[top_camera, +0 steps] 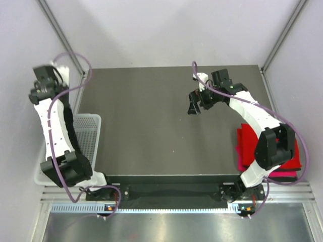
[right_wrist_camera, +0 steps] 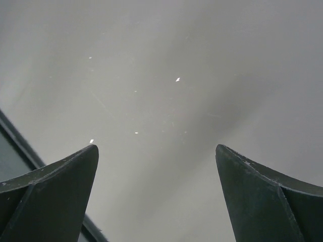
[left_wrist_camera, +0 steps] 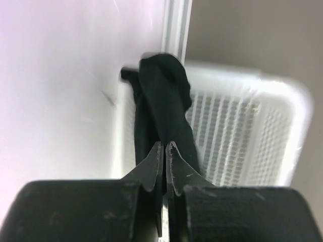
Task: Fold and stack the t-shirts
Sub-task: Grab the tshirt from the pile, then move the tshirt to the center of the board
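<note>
Black t-shirt point(left_wrist_camera: 162, 96), a soft twisted rope, pinched by left gripper point(left_wrist_camera: 165, 147).

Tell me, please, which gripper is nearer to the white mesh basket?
Left. The left gripper hangs over the basket, shut on the black t-shirt; the right gripper is open over the table, well away.

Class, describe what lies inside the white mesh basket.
A black t-shirt, pinched in the shut left pincer, reaches the far corner of the basket. Mesh beside it looks bare; the pincer hides the near part.
</note>
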